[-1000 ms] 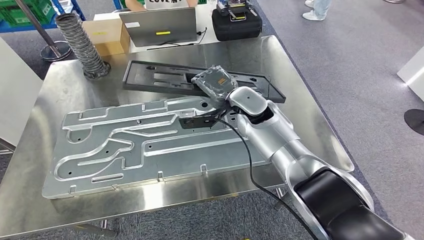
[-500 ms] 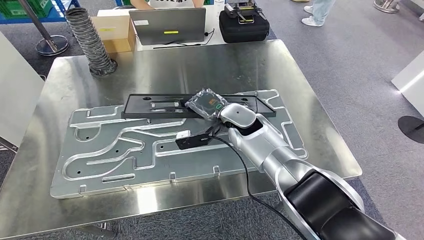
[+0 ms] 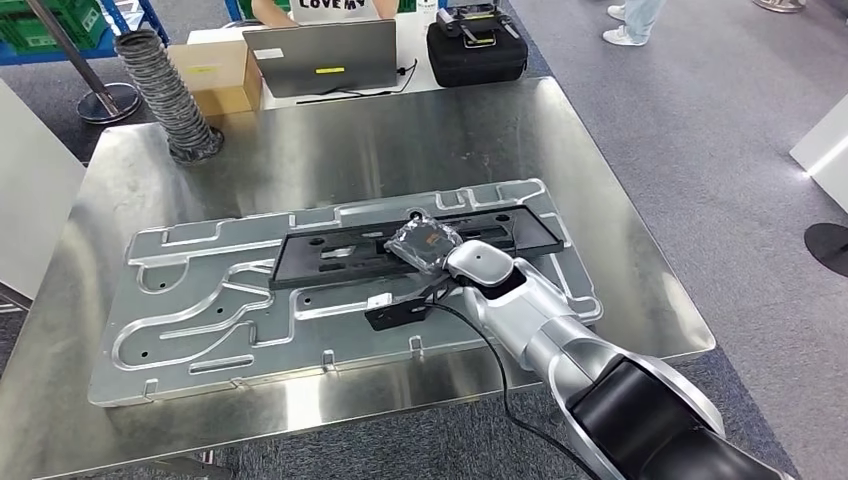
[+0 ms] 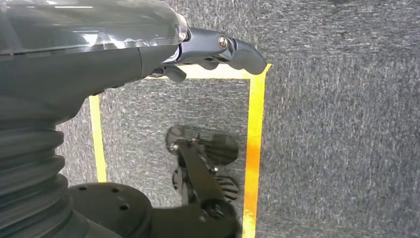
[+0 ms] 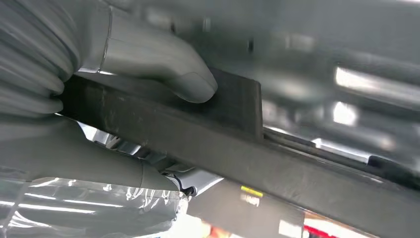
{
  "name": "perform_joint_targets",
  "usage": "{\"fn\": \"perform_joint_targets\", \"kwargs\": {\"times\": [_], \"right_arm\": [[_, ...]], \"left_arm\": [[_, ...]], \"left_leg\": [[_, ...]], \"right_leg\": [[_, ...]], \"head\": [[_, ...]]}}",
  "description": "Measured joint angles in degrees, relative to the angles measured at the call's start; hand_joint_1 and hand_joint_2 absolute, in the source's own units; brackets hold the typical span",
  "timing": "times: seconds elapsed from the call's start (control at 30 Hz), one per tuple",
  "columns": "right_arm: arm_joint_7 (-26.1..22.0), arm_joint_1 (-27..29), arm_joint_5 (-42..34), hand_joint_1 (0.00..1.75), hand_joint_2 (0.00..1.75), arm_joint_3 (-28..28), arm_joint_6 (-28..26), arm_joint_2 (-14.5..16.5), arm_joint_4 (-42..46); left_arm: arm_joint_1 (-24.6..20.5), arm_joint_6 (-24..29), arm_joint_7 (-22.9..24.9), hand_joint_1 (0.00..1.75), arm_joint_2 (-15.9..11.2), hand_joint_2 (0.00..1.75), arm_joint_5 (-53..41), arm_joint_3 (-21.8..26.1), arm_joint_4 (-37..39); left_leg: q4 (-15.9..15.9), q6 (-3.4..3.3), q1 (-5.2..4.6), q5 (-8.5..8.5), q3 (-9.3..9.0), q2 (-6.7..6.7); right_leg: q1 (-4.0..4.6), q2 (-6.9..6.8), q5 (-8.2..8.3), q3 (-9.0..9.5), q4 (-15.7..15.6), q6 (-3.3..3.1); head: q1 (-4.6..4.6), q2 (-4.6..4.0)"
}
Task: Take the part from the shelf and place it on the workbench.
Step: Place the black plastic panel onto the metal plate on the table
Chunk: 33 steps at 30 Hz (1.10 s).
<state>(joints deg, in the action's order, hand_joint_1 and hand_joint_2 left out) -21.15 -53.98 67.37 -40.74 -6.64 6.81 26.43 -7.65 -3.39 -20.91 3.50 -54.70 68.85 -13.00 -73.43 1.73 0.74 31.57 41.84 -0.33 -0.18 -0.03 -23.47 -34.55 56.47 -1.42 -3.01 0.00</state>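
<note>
Your right hand's fingers (image 5: 190, 84) are closed on the black part (image 3: 330, 247): in the right wrist view the thick thumb presses one face of the dark bar while the hand's other side sits against the opposite face. Your left hand (image 4: 218, 49) hangs over the carpet with nothing in it, its fingers a little apart. The steel table (image 3: 420, 130) carries the big grooved aluminium plate (image 3: 200, 300), and the part lies lengthwise over that plate; you cannot tell whether it touches. The right hand (image 3: 425, 243), wrapped in clear plastic, holds the part near its middle.
</note>
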Motion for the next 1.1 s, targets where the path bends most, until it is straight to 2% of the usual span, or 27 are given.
{"fn": "perform_joint_targets", "kwargs": {"times": [0.03, 0.07, 0.13, 0.17, 0.2, 0.3, 0.33, 0.37, 0.43, 0.47, 0.5, 0.53, 0.57, 0.63, 0.67, 0.7, 0.8, 0.87, 0.9, 0.97, 1.0, 1.03, 1.07, 1.1], "right_arm": [[-0.03, 0.23, 0.11, 1.75, 1.75, -0.13, -0.05, -0.01, -0.26], [-0.09, 0.32, 0.20, 1.75, 1.75, -0.25, -0.07, -0.02, -0.45], [-0.22, 0.23, 0.33, 1.75, 1.75, -0.47, 0.08, -0.03, -0.71], [-0.27, 0.13, 0.36, 1.75, 1.75, -0.56, 0.20, -0.06, -0.85], [-0.31, 0.00, 0.37, 1.75, 1.75, -0.63, 0.32, -0.11, -0.98], [-0.49, -0.47, 0.37, 1.75, 1.75, -0.85, 0.64, -0.37, -1.41], [-0.59, -0.64, 0.37, 1.75, 1.75, -0.93, 0.75, -0.46, -1.54], [-0.69, -0.80, 0.36, 1.75, 1.75, -0.99, 0.90, -0.55, -1.65], [-0.86, -0.87, 0.33, 1.75, 1.75, -1.14, 1.13, -0.67, -1.87], [-0.90, -0.81, 0.29, 1.31, 1.31, -1.19, 1.19, -0.69, -1.97], [-0.90, -0.73, 0.26, 0.87, 0.87, -1.23, 1.21, -0.70, -2.06], [-0.92, -0.69, 0.23, 0.44, 0.44, -1.27, 1.26, -0.71, -2.15], [-0.96, -0.69, 0.21, 0.00, 0.00, -1.32, 1.32, -0.71, -2.22], [-1.07, -0.75, 0.21, 0.00, 0.00, -1.42, 1.38, -0.70, -2.32], [-1.11, -0.79, 0.21, 0.00, 0.00, -1.47, 1.38, -0.67, -2.35], [-1.14, -0.79, 0.20, 0.00, 0.00, -1.53, 1.40, -0.60, -2.38], [-1.22, -0.78, 0.09, 0.00, 0.00, -1.87, 1.55, -0.35, -2.46], [-1.39, -0.87, -0.18, 0.00, 0.00, -2.14, 1.65, -0.05, -2.53], [-1.63, -0.89, -0.45, 0.00, 0.00, -2.25, 1.65, 0.21, -2.56], [-2.52, -0.82, -1.54, 0.00, 0.00, -2.36, 1.45, 0.71, -2.57], [-3.16, -0.74, -2.33, 0.00, 0.00, -2.37, 1.25, 0.92, -2.57], [-3.86, -0.69, -3.20, 0.00, 0.00, -2.36, 0.97, 1.07, -2.53], [-4.59, -0.67, -4.09, 0.00, 0.00, -2.34, 0.62, 1.22, -2.40], [-5.33, -0.70, -4.99, 0.00, 0.00, -2.29, 0.17, 1.38, -2.10]], "left_arm": [[0.13, 0.05, -0.10, 0.00, -0.02, 1.75, 0.01, -0.06, 0.00], [0.24, 0.09, -0.20, 0.00, -0.05, 1.75, 0.02, -0.09, 0.00], [0.28, 0.15, -0.46, 0.00, -0.10, 1.75, 0.03, -0.13, 0.02], [0.26, 0.15, -0.60, 0.00, -0.11, 1.75, 0.04, -0.16, 0.03], [0.27, 0.15, -0.75, 0.00, -0.11, 1.75, 0.06, -0.19, 0.05], [0.35, 0.14, -1.23, 0.00, -0.10, 1.75, 0.18, -0.27, 0.08], [0.35, 0.14, -1.40, 0.00, -0.10, 1.75, 0.21, -0.30, 0.09], [0.33, 0.13, -1.56, 0.00, -0.10, 1.75, 0.23, -0.33, 0.09], [0.33, 0.11, -1.77, 0.00, -0.11, 1.75, 0.32, -0.35, 0.09], [0.33, 0.08, -1.81, 0.00, -0.11, 1.75, 0.34, -0.36, 0.09], [0.35, 0.04, -1.81, 0.00, -0.11, 1.75, 0.36, -0.36, 0.09], [0.37, -0.01, -1.80, 0.00, -0.10, 1.75, 0.36, -0.36, 0.09], [0.39, -0.05, -1.80, 0.00, -0.09, 1.75, 0.36, -0.37, 0.10], [0.38, -0.13, -1.81, 0.00, -0.03, 0.87, 0.36, -0.40, 0.15], [0.36, -0.14, -1.84, 0.00, -0.01, 0.44, 0.36, -0.42, 0.17], [0.34, -0.11, -1.91, 0.00, 0.00, 0.00, 0.38, -0.43, 0.19], [0.31, 0.24, -2.16, 0.00, 0.05, 0.00, 0.62, -0.43, 0.23], [0.32, 0.52, -2.20, 0.00, 0.10, 0.00, 1.00, -0.41, 0.25], [0.32, 0.59, -2.21, 0.00, 0.12, 0.00, 1.17, -0.41, 0.26], [0.34, 0.62, -2.21, 0.00, 0.17, 0.00, 1.50, -0.40, 0.29], [0.38, 0.60, -2.21, 0.00, 0.19, 0.00, 1.63, -0.39, 0.30], [0.41, 0.60, -2.21, 0.00, 0.20, 0.00, 1.76, -0.38, 0.31], [0.44, 0.60, -2.21, 0.00, 0.19, 0.00, 1.89, -0.36, 0.31], [0.45, 0.61, -2.21, 0.00, 0.18, 0.00, 2.01, -0.34, 0.31]], "left_leg": [[-0.12, 0.23, 0.20, -0.63, 0.13, 0.01], [2.18, 0.41, 0.41, -2.28, -0.97, 0.04], [10.08, 0.62, 0.75, -5.81, -4.96, 0.12], [12.99, 0.38, 0.77, -6.67, -6.47, 0.11], [14.54, 0.05, 0.72, -6.86, -7.28, 0.11], [15.00, -1.26, 0.61, -6.79, -7.56, 0.33], [15.20, -1.67, 0.68, -6.94, -7.67, 0.49], [15.42, -2.02, 0.76, -7.13, -7.74, 0.68], [15.61, -2.41, 0.76, -7.29, -7.66, 0.97], [15.60, -2.45, 0.73, -7.34, -7.55, 1.07], [15.58, -2.45, 0.72, -7.36, -7.48, 1.11], [15.55, -2.42, 0.73, -7.40, -7.45, 1.13], [15.49, -2.35, 0.78, -7.43, -7.45, 1.07], [15.27, -2.00, 0.81, -7.40, -7.41, 0.88], [15.11, -1.69, 0.74, -7.37, -7.32, 0.73], [15.02, -1.32, 0.64, -7.38, -7.23, 0.62], [15.28, -0.16, 0.67, -7.58, -7.14, 0.43], [13.83, 0.34, 0.85, -6.41, -6.51, 0.40], [11.33, 0.48, 0.90, -4.88, -5.39, 0.39], [3.53, 0.60, 0.89, -1.15, -1.83, 0.39], [0.28, 0.62, 0.89, -0.12, -0.27, 0.40], [-1.07, 0.59, 0.89, -0.14, 0.42, 0.40], [-0.05, 0.49, 0.88, -1.27, -0.03, 0.40], [3.20, 0.32, 0.88, -3.23, -1.59, 0.41]], "right_leg": [[-0.07, 0.06, -0.11, 0.00, 0.15, 0.08], [-0.19, 0.16, -0.27, 0.03, 0.39, 0.24], [-0.29, 0.42, -0.78, 0.01, 1.11, 0.79], [-0.25, 0.60, -1.00, -0.07, 1.47, 1.11], [-0.17, 0.77, -1.11, -0.15, 1.71, 1.41], [-0.20, 1.22, -1.04, -0.22, 1.76, 2.26], [-0.26, 1.17, -1.57, -0.48, 2.38, 2.54], [-0.34, 1.07, -2.78, -1.27, 4.12, 2.80], [-0.50, 0.74, -6.69, -4.47, 11.13, 3.20], [-0.59, 0.67, -8.43, -6.29, 15.14, 3.37], [-0.68, 0.60, -9.28, -7.48, 17.90, 3.48], [-0.76, 0.54, -9.01, -7.61, 18.55, 3.54], [-0.84, 0.48, -7.69, -6.54, 16.79, 3.54], [-1.04, 0.42, -4.13, -2.23, 8.74, 3.42], [-1.01, 0.42, -3.00, -0.49, 5.22, 3.24], [-0.91, 0.43, -2.52, 0.50, 3.07, 3.01], [-0.65, 0.40, -2.32, 0.72, 2.07, 1.88], [-0.79, 0.31, -1.93, 0.89, 1.54, 1.04], [-0.82, 0.27, -1.77, 0.95, 1.33, 0.70], [-0.53, 0.26, -1.74, 0.87, 1.31, 0.36], [-0.37, 0.24, -1.77, 0.85, 1.35, 0.28], [-0.23, 0.23, -1.82, 0.86, 1.40, 0.24], [-0.14, 0.22, -1.90, 0.92, 1.46, 0.23], [-0.09, 0.22, -2.02, 1.03, 1.56, 0.28]], "head": [[-0.01, 0.00], [-0.01, 0.00], [-0.01, 0.00], [0.00, 0.00], [0.01, 0.00], [0.01, 0.00], [0.01, 0.00], [0.01, 0.00], [0.01, 0.00], [0.01, 0.00], [0.01, 0.00], [0.01, 0.00], [0.01, 0.00], [0.01, 0.00], [0.01, 0.00], [0.01, 0.00], [0.01, 0.00], [0.01, 0.00], [0.01, 0.00], [0.01, 0.00], [0.01, 0.00], [0.01, 0.00], [0.01, 0.00], [0.01, 0.00]]}}
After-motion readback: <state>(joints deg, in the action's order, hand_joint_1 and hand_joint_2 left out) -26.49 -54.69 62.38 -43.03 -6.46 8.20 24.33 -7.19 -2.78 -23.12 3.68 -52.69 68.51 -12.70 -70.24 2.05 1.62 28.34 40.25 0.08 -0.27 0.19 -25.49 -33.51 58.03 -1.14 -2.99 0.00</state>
